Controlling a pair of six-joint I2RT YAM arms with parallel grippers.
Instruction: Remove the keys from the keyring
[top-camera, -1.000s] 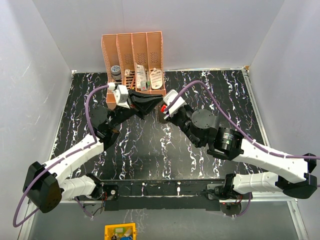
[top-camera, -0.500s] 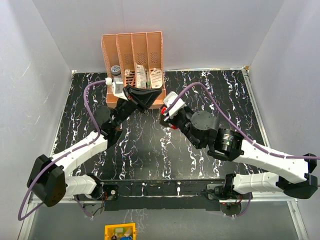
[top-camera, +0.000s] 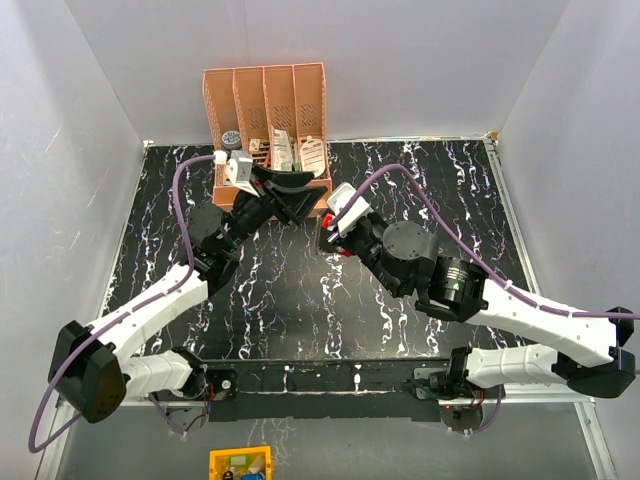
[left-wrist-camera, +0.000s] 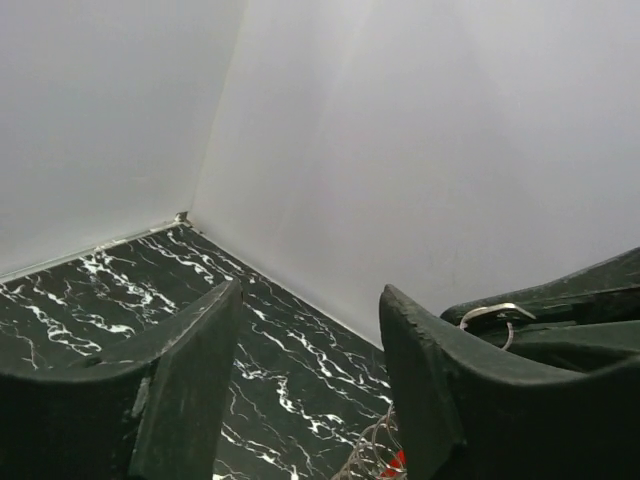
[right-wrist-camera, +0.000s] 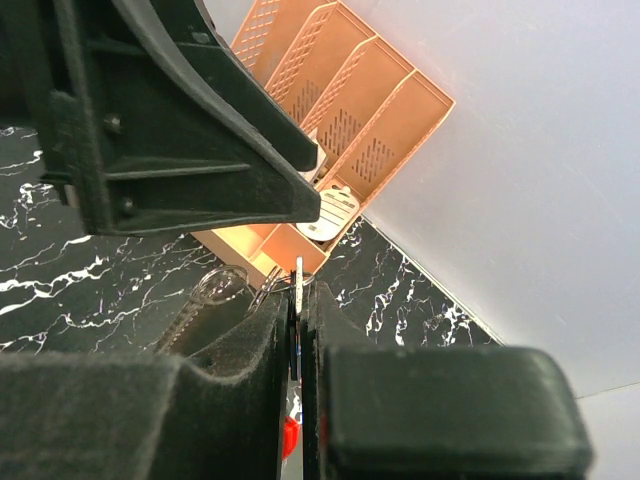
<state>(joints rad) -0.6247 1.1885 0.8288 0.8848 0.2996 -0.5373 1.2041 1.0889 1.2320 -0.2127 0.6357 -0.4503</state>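
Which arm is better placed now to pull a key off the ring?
Left. The left gripper is open and near the keys; the right gripper is shut on them, likely only holding.

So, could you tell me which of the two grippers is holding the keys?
The right gripper: it is clamped shut on the keys, while the left gripper stands wide open.

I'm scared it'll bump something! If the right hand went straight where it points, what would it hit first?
Probably the left hand, whose black finger is close ahead of the right hand and its keys; the orange organizer stands just behind. Depth is hard to judge.
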